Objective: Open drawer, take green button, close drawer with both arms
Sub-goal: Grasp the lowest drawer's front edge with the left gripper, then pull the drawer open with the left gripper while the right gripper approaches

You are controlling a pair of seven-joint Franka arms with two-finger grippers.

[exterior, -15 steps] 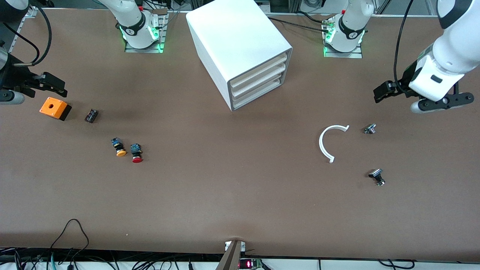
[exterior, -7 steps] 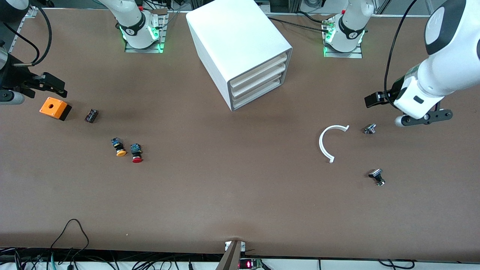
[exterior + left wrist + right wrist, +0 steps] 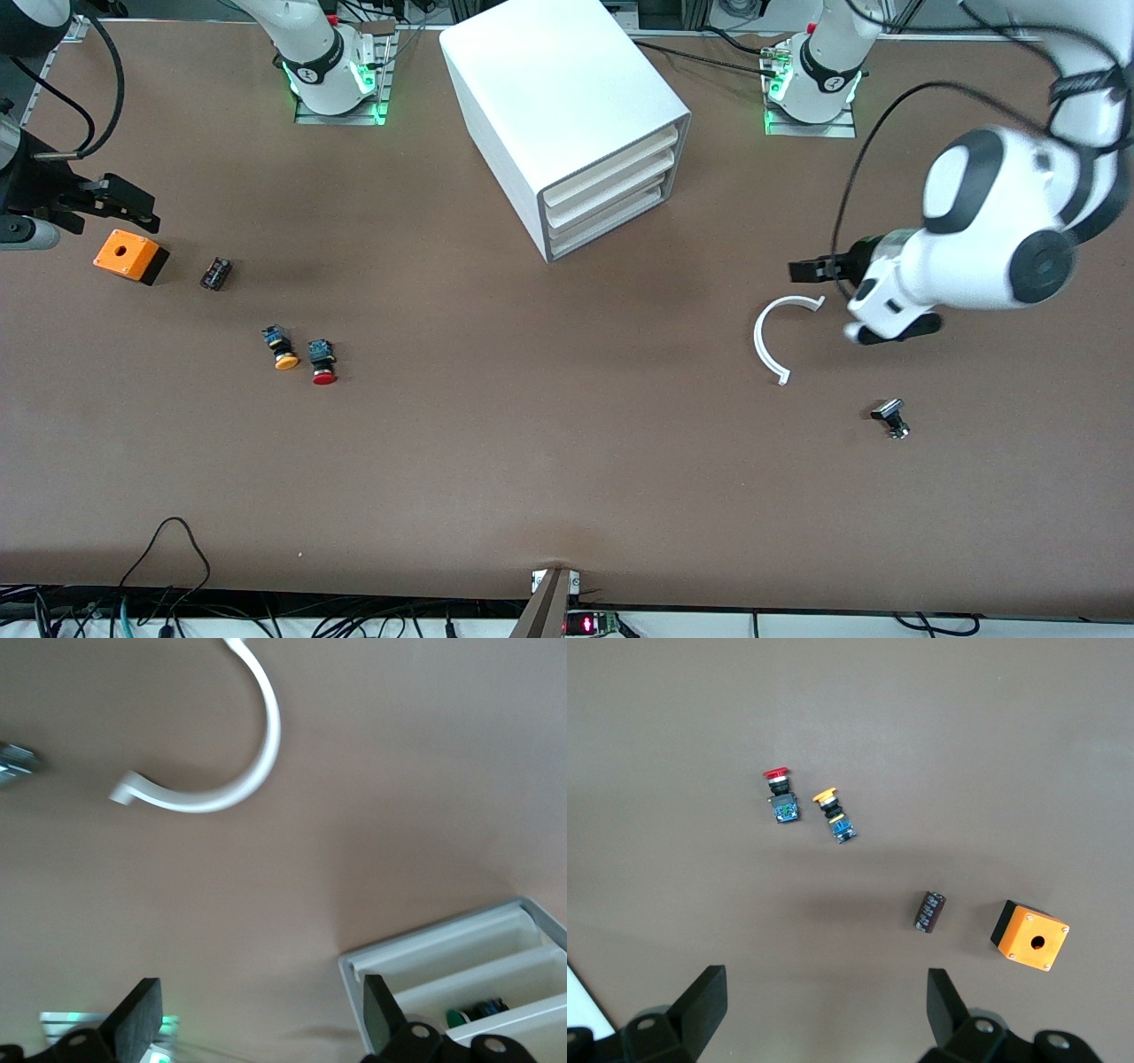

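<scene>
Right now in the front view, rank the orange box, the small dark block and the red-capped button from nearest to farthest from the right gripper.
1. Orange box, just beneath the right gripper.
2. Small dark block, beside the box.
3. Red-capped button, nearer the front camera.

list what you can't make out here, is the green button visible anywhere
- button: hidden by the cabinet in the front view; left wrist view shows its green cap and dark body, which drawer unclear.
- small metal part: covered by the left arm in the front view, cut by the left wrist view's edge.
</scene>
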